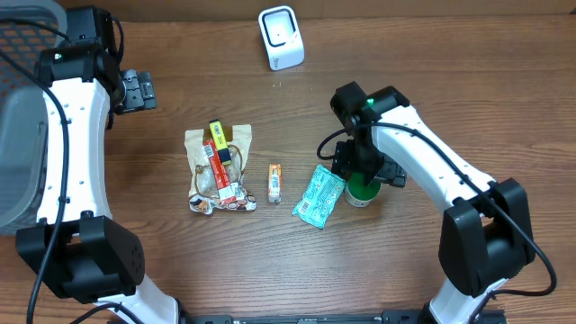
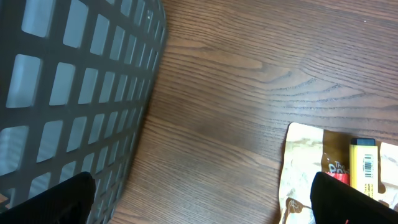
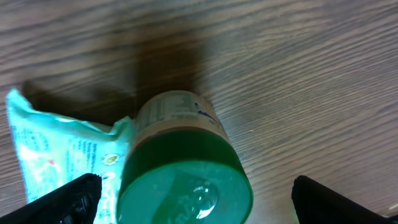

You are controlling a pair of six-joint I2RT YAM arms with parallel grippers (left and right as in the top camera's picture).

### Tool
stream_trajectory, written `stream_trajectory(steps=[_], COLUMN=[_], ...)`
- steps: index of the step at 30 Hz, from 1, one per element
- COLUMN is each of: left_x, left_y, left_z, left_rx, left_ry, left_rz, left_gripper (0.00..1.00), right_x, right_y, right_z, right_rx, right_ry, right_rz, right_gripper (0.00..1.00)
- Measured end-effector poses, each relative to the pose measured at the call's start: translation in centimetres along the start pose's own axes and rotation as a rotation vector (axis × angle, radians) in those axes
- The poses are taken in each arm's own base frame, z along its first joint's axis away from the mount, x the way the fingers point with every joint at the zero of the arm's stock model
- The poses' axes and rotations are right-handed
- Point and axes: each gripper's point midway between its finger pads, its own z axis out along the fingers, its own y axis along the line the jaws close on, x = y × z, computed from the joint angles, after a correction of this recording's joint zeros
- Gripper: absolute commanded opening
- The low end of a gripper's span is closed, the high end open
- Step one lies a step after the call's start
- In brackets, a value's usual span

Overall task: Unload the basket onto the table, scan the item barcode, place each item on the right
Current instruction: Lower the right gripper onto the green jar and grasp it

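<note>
A jar with a green lid point(image 3: 184, 177) stands upright on the wooden table, touching a teal packet point(image 3: 56, 143). My right gripper point(image 3: 196, 204) is open and straddles the jar from above; its fingertips point(image 3: 68, 200) flank the lid, with a gap on the right side. Overhead, the right gripper point(image 1: 364, 174) hides part of the jar point(image 1: 360, 193). The white barcode scanner point(image 1: 281, 37) stands at the back centre. My left gripper point(image 1: 137, 90) is open and empty at the back left, over bare wood point(image 2: 202, 199) between the basket and a snack bag point(image 2: 305, 165).
A dark mesh basket point(image 2: 74, 81) stands at the far left point(image 1: 22, 153). A snack bag point(image 1: 219, 171) carries yellow and red packs, and a small orange pack point(image 1: 275, 182) lies between it and the teal packet point(image 1: 319, 196).
</note>
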Motion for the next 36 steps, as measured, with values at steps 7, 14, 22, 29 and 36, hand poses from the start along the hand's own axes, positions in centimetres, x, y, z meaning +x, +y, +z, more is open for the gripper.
stream_trajectory(steps=[7, 14, 22, 29, 36], left_x=[0.0, 0.0, 0.0, 0.0, 0.0], left_y=[0.0, 0.0, 0.0, 0.0, 0.0], left_z=[0.0, 0.0, 0.0, 0.0, 0.0], left_rx=[0.0, 0.0, 0.0, 0.0, 0.0], left_ry=[0.0, 0.0, 0.0, 0.0, 0.0], left_rz=[0.0, 0.0, 0.0, 0.0, 0.0], left_gripper=[1.0, 1.0, 1.0, 1.0, 1.0], right_x=[0.2, 0.3, 0.9, 1.2, 1.0], right_y=[0.1, 0.1, 0.0, 0.5, 0.9], right_z=[1.7, 2.5, 3.1, 4.4, 4.5], right_rx=[-0.001, -0.003, -0.003, -0.031, -0.051], right_ry=[0.0, -0.002, 0.02, 0.024, 0.017], right_rz=[-0.016, -0.021, -0.019, -0.004, 0.002], right_gripper=[0.97, 0.93, 0.8, 0.75, 0.62])
